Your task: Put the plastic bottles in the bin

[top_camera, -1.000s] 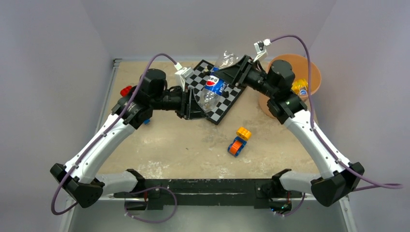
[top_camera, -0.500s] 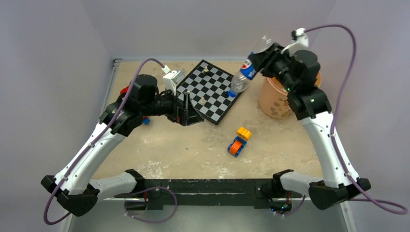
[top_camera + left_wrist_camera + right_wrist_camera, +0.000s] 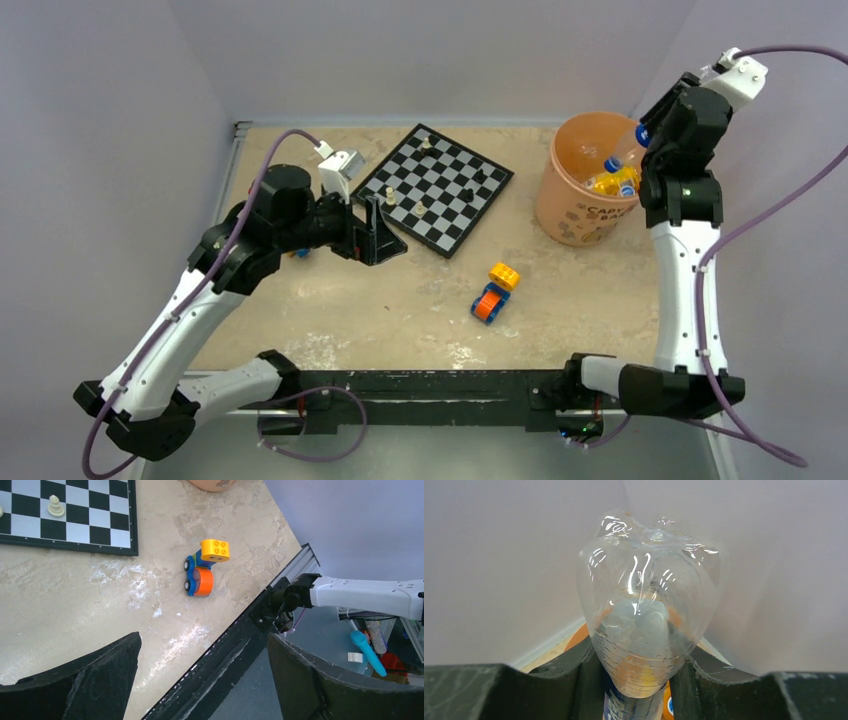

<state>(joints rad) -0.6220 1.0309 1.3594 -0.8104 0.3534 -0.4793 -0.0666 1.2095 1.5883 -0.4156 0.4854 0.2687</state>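
My right gripper is raised above the far right edge of the round orange bin and is shut on the clear Pepsi bottle. The bottle hangs cap-down over the bin's mouth. In the right wrist view its clear base points towards the camera, squeezed between both fingers, with the bin's rim showing below. Yellow and orange bottles lie inside the bin. My left gripper stands open and empty beside the chessboard's near left corner; its fingers spread wide in the left wrist view.
A chessboard with a few pieces lies at the back centre. A toy block car in orange, blue and yellow sits on the table's middle right, also in the left wrist view. Walls stand close behind and beside the bin.
The left gripper let go of the Pepsi bottle, opened and drew back to the left. The right arm took the bottle in mid-air and swung it right, over the bin.
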